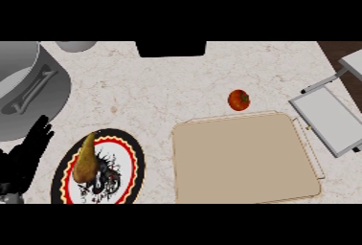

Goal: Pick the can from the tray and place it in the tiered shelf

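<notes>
The left hand [27, 149] shows at the view's left edge, black, open, its fingers straight and pointing up the view; it holds nothing and rests just beside the plate [138, 165], below the grey round basin [56, 95]; the counter [176, 81] is pale, veined stone; a beige tray [244, 160] lies at its middle, tilted a little, its far corner near the tiered shelf [326, 115], whose flat grey levels on a thin frame reach in from the right edge; where the can is I cannot tell from this view; a small red round fruit [239, 99] with a green top lies on the counter just beyond the tray's far edge, apart from it; the plate has a black rim with a red and yellow band and bears a yellow-brown pear [84, 160], stem end up the view; a black block [171, 49] stands at the counter's far edge, and a strip of dark brown shows past the top right corner.
</notes>
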You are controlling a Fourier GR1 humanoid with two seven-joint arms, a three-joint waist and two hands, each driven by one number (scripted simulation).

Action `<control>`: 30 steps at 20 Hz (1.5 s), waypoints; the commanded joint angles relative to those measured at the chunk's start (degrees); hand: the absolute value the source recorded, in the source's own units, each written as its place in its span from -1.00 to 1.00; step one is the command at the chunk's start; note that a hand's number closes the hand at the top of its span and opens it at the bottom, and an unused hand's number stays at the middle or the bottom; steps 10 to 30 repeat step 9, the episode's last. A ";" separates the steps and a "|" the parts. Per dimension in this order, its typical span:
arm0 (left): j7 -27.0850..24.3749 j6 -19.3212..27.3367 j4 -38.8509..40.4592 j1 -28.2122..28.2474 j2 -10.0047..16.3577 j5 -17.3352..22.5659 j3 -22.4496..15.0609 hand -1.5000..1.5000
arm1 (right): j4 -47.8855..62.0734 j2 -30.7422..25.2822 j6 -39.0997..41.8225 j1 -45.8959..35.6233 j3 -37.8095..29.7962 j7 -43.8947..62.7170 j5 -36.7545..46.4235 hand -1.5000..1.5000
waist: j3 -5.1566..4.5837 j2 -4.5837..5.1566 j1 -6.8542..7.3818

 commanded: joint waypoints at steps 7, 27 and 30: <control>1.10 -0.35 -0.56 2.56 1.93 1.58 3.31 0.00 | -13.76 -4.33 24.36 5.42 -17.62 10.04 -14.91 -1.00 | -0.04 -1.53 -4.05; -0.61 0.65 -0.71 4.45 0.19 0.69 2.64 0.00 | -14.52 -6.71 26.41 5.30 -21.05 10.20 -17.50 -1.00 | -0.14 -1.74 -4.46; -0.61 0.65 -0.71 4.45 0.19 0.69 2.64 0.00 | -14.52 -6.71 26.41 5.30 -21.05 10.20 -17.50 -1.00 | -0.14 -1.74 -4.46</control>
